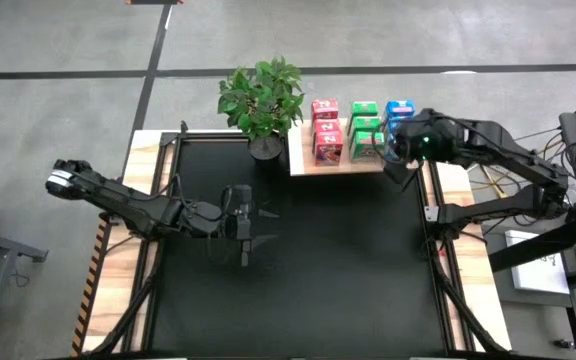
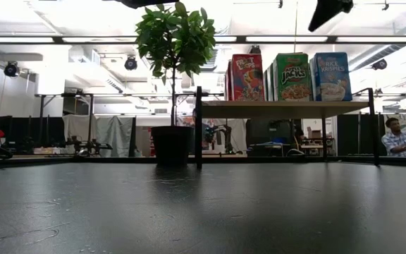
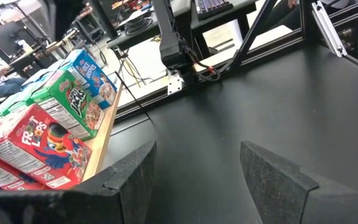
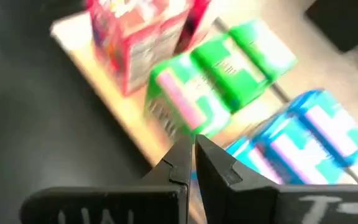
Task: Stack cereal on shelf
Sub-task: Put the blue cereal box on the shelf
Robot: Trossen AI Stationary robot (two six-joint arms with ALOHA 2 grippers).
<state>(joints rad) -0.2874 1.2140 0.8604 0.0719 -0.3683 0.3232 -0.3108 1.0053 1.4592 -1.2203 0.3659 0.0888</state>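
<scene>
The cereal boxes stand upright on their bottoms in three rows on the pale wood shelf (image 1: 303,166) at the table's far right: pink-red (image 1: 326,130), green (image 1: 365,126) and blue (image 1: 399,110). The low view shows their fronts (image 2: 292,76) above the shelf plank (image 2: 280,108). My right gripper (image 4: 194,142) is shut with nothing in it, and hovers above the near ends of the green (image 4: 229,68) and blue (image 4: 316,134) rows. My left gripper (image 1: 258,226) hangs open over the middle left of the black table, with nothing between its fingers (image 3: 194,180).
A potted plant (image 1: 263,100) stands on the table just left of the shelf. The shelf rests on dark legs (image 2: 198,127) above the tabletop. The black tabletop (image 1: 338,270) spreads in front. A person (image 2: 397,137) sits in the room beyond the table.
</scene>
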